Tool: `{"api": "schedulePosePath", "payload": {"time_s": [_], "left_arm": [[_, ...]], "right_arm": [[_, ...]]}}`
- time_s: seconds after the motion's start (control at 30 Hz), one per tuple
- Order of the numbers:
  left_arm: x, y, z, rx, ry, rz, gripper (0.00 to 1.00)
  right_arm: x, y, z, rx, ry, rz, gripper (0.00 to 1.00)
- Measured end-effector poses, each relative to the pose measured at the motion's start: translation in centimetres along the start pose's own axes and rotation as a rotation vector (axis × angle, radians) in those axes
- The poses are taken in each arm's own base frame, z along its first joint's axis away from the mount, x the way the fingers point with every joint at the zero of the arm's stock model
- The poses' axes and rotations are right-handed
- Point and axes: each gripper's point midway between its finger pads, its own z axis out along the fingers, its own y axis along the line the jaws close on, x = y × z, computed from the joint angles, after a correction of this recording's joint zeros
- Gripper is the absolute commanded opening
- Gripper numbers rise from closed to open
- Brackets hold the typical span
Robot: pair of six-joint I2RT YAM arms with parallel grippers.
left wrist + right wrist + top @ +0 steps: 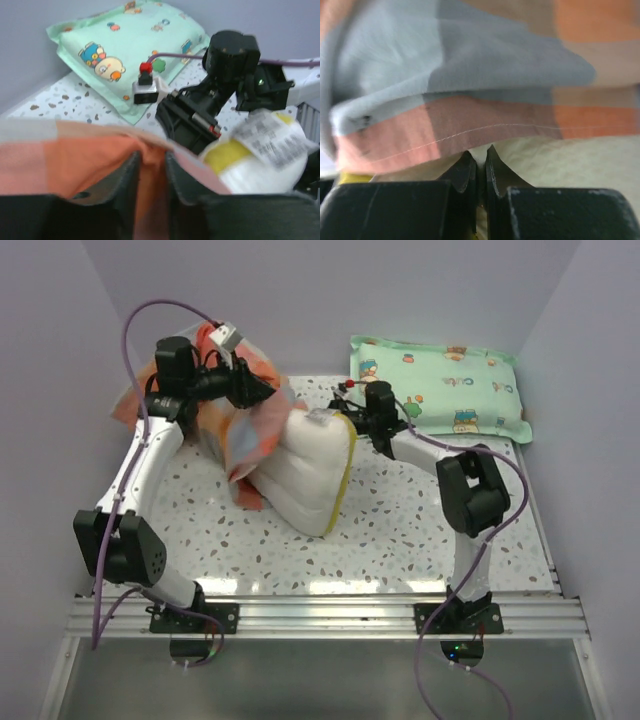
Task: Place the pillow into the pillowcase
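Top external view has the pillow (305, 475) standing on edge mid-worktop (400, 530). Its left end is hidden under the pillowcase (245, 440), which bunches up and away to the pillow's left. A green pillow (440, 385) lies behind it to the right, apart. At the pillow's upper right corner sits the right gripper (352, 418), its fingers (462, 172) pressed almost together on what looks like the pillow's yellow edge, with the pillowcase's hem lying across the pillow just beyond their tips. Above the pillow's left end the left gripper (262, 388) is raised in the cloth. Its fingers (177, 185) stand a little apart with an orange fold between them, and I cannot tell whether they pinch it. The pillow seems about halfway in. To do this step well, I judge the left gripper needs a firm hold on one layer of the hem only, drawing it toward the pillow's right end while the right gripper steadies that corner. Catching both layers would close the mouth.
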Motion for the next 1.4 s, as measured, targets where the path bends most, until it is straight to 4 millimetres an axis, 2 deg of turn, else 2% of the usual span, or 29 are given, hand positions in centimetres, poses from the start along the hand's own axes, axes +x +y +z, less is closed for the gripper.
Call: {"api": "schedulePosePath", "payload": {"time_s": [0.03,0.1,0.2,0.3,0.37,0.43,0.57,0.67,0.73,0.77,0.8,0.87,0.97,1.07,1.2,1.27,1.33,1.4], "left_arm": [[1.1,0.6,0.6,-0.009,0.014,-0.029,0.59],[4.4,2.4,0.8,-0.055,0.054,-0.11,0.69],[8.5,5.7,-2.0,-0.184,0.088,-0.178,0.7],[10.6,8.7,-5.7,-0.336,0.112,-0.132,0.7],[11.3,9.3,-6.6,-0.371,0.129,-0.076,0.71],[12.2,9.6,-6.0,-0.351,0.151,-0.03,0.75],[15.4,11.3,-2.8,-0.265,0.229,-0.007,0.79],[19.2,13.7,-0.2,-0.229,0.308,-0.021,0.81],[21.0,14.4,0.8,-0.216,0.349,-0.036,0.69],[21.5,14.6,1.1,-0.21,0.364,-0.039,0.54],[22.0,14.9,1.4,-0.202,0.38,-0.04,0.21],[22.3,15.1,1.9,-0.18,0.4,-0.026,0.0],[21.5,13.3,2.3,-0.097,0.39,-0.014,0.0],[19.8,9.8,2.1,-0.009,0.367,0.008,0.0],[16.1,2.0,2.1,0.157,0.336,0.106,0.0],[15.0,-3.5,2.8,0.292,0.325,0.14,0.0],[15.6,-8.0,3.5,0.414,0.344,0.16,0.0],[17.5,-10.1,3.8,0.482,0.385,0.132,0.0]], "right_arm": [[-1.0,-1.5,-0.9,0.02,-0.025,0.034,0.0],[-3.6,-4.1,-3.1,0.058,-0.092,0.078,0.0],[-6.0,-6.5,-5.8,0.123,-0.167,0.068,0.0],[-5.7,-7.5,-5.7,0.174,-0.155,0.023,0.0],[-4.9,-7.9,-5.2,0.199,-0.129,-0.003,0.0],[-4.0,-8.1,-4.7,0.218,-0.098,-0.02,0.0],[-3.5,-7.7,-4.1,0.229,-0.07,-0.068,0.0],[-3.5,-7.6,-4.2,0.236,-0.064,-0.089,0.0],[-3.4,-7.7,-4.3,0.242,-0.06,-0.094,0.0],[-3.4,-7.8,-4.3,0.246,-0.057,-0.094,0.0],[-3.3,-7.9,-4.4,0.25,-0.056,-0.093,0.0],[-3.3,-8.1,-4.5,0.256,-0.052,-0.095,0.0],[-3.2,-8.2,-4.5,0.261,-0.048,-0.096,0.0],[-3.2,-8.2,-4.5,0.262,-0.047,-0.1,0.0],[-3.1,-8.1,-4.5,0.257,-0.043,-0.09,0.0],[-3.0,-8.0,-4.5,0.252,-0.04,-0.079,0.0],[-2.6,-7.7,-4.4,0.235,-0.025,-0.063,0.0],[-2.1,-7.2,-4.5,0.211,-0.015,-0.04,0.0]]}}
